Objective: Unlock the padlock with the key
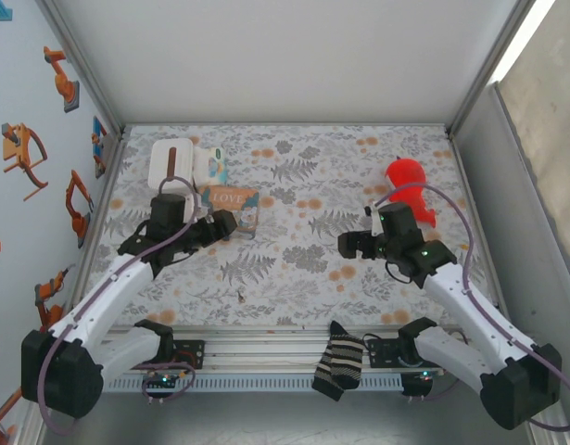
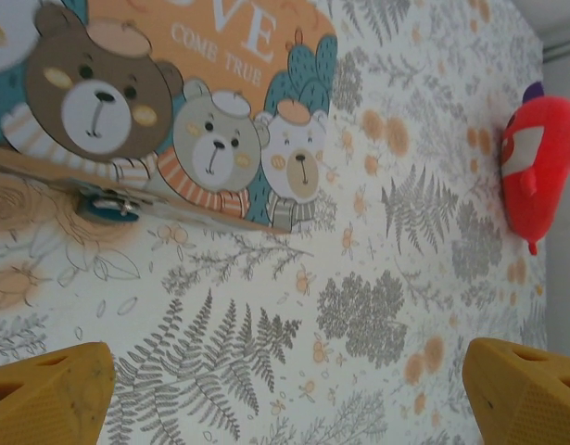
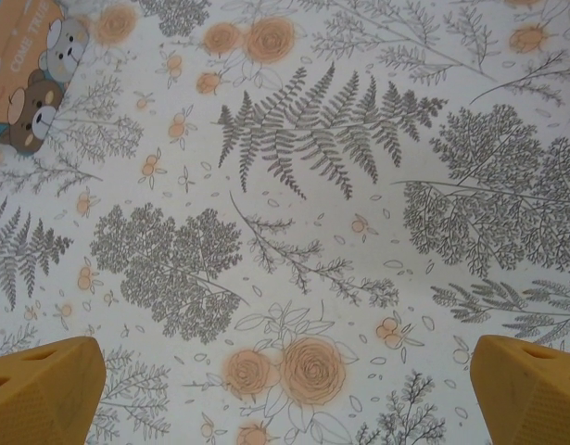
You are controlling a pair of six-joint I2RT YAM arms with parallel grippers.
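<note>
I note the orange cardboard "LOVE" box (image 1: 229, 197) back left on the floral-printed table mat (image 1: 303, 269). The white rounded box (image 1: 178, 162) is behind it, and the tiny blue metal-shackled padlock (image 2: 108, 206) lies at its edge. Red plush toy (image 1: 410, 185) back right. Striped knitted sock (image 1: 340, 363) over the grey metal near rail (image 1: 257, 352).

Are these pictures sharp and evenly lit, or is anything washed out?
Top external view: even light, but a bright strip at the upper right is washed out. Left wrist view: the orange cardboard box printed with bears is crisp, with a thin shadow along its lower edge, where the tiny blue padlock lies. Right wrist view: the floral-print tablecloth is sharp, glare-free.
</note>
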